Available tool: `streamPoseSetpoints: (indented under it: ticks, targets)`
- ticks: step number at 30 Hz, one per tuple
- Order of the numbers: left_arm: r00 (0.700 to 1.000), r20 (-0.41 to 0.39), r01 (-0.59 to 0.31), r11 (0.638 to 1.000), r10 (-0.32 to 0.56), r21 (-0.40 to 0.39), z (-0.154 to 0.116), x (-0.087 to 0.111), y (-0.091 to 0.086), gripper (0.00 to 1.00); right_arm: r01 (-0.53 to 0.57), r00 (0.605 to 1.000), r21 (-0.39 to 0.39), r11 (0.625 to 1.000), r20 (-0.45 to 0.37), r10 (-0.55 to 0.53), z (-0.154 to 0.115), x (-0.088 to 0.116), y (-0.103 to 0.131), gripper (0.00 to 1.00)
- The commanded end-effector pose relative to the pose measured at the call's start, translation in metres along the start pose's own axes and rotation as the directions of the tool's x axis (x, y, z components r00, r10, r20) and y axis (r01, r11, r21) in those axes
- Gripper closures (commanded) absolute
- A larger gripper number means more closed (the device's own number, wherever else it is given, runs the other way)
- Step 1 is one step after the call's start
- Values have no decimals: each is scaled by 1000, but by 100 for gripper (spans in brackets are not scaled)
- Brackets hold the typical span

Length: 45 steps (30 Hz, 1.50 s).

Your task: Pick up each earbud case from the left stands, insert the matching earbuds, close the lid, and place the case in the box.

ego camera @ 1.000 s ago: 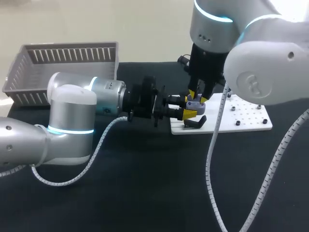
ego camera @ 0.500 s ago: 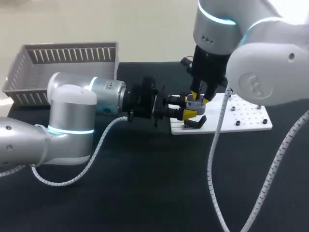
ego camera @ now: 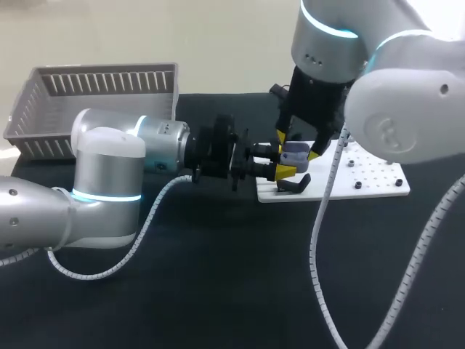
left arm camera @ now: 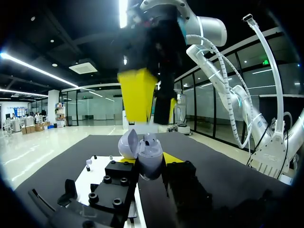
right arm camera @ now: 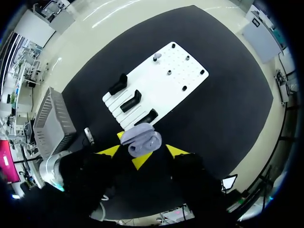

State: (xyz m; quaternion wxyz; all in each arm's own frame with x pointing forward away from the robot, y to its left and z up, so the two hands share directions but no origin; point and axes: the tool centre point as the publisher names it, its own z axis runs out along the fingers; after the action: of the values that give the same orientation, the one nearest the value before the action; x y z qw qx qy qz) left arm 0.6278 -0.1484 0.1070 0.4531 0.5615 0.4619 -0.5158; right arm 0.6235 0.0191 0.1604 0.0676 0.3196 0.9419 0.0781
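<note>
**Right fingers spread off the case**

My right gripper's fingers have swung wide apart. They now stand one on each side of the earbud case (ego camera: 295, 154), clear of it. My left gripper (ego camera: 282, 161) stays pinched on the case, held in the air just beside the stand plate (ego camera: 363, 174). I judge this insert step done (the other earbud next, then the lid and the box (ego camera: 94, 87)). Both wrist views show the lid (left arm camera: 128, 145) standing open. The right wrist view looks straight down on the case, with the stands beyond it.
</note>
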Motion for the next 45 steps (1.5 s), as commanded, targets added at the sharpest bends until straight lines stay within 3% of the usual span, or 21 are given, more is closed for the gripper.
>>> streamPoseSetpoints:
  ticks: [1,3,5,7,14,25,33,39,45]
  targets:
    - [1000,2,-2,1000,2,-4,0,1,-1,100,58,997,-109,992,57,-52,-27,14,-32,0]
    - [1000,2,-2,1000,2,-4,0,1,-1,100,129,990,-184,974,88,-114,-38,13,-38,0]
    - [1000,2,-2,1000,2,-4,0,1,-1,100,191,970,-191,963,184,-156,-47,4,-46,0]
    - [1000,2,-2,1000,2,-4,0,1,-1,100,217,962,-224,950,216,-169,-56,-6,-53,0]
    - [1000,2,-2,1000,2,-4,0,1,-1,100,267,937,-206,941,286,-203,-65,-45,-64,0]
    - [1000,2,-2,1000,2,-4,0,1,-1,100,322,936,-135,937,196,-294,-34,-107,-61,0]
    - [1000,2,-2,1000,2,-4,0,1,-1,100,404,907,-44,914,147,-394,0,-141,-50,0]
    - [1000,2,-2,1000,2,-4,0,1,-1,100,425,902,-42,904,101,-419,26,-166,-50,0]
    - [1000,2,-2,1000,2,-4,0,1,-1,100,456,889,-60,888,57,-453,48,-175,-49,0]
